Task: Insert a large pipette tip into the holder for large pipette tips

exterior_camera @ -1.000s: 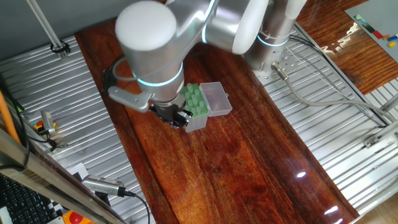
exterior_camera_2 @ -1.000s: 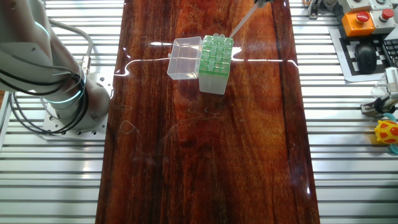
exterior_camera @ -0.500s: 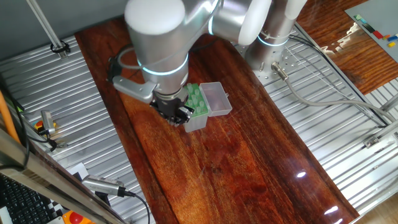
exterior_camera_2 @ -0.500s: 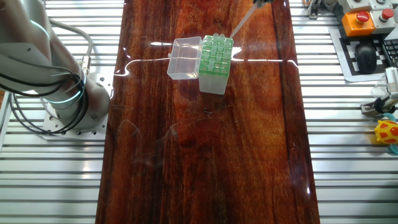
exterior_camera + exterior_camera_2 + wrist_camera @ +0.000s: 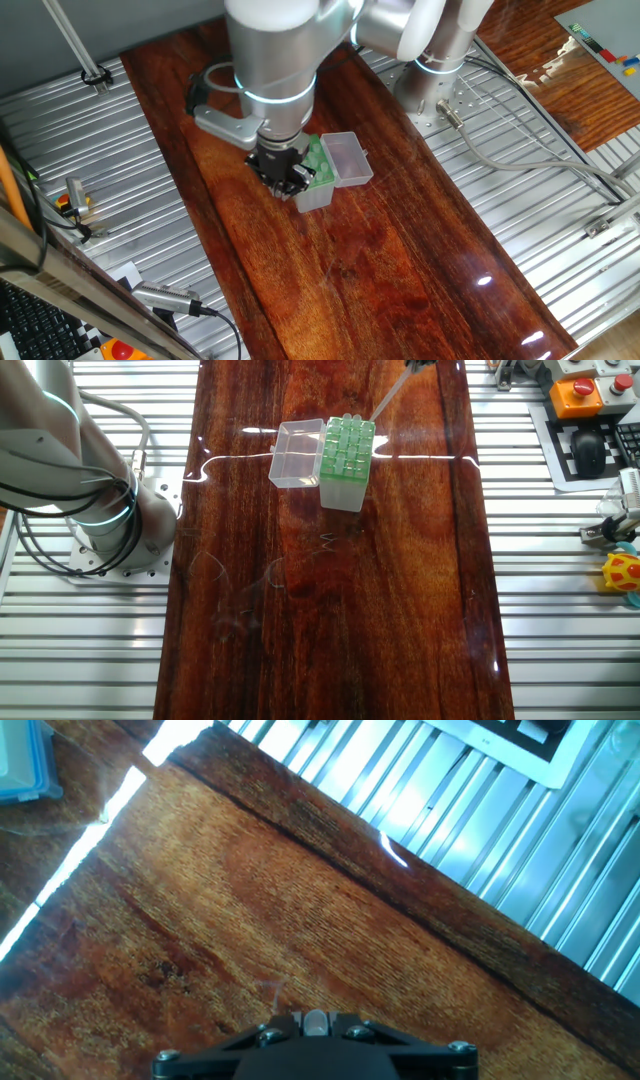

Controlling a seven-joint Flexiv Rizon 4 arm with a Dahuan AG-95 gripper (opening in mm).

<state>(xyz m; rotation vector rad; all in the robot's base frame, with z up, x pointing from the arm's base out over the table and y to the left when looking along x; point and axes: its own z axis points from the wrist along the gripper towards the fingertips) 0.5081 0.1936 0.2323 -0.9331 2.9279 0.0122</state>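
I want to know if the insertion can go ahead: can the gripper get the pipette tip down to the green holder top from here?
Probably yes. The large pipette tip slants toward the holder, its lid swung aside and nothing covering the green top.

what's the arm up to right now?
The gripper carries the large pipette tip at a slant above the holder, whose lid lies open beside it on the wooden table. The tip's point hovers near the green top's far edge, not yet in a hole.
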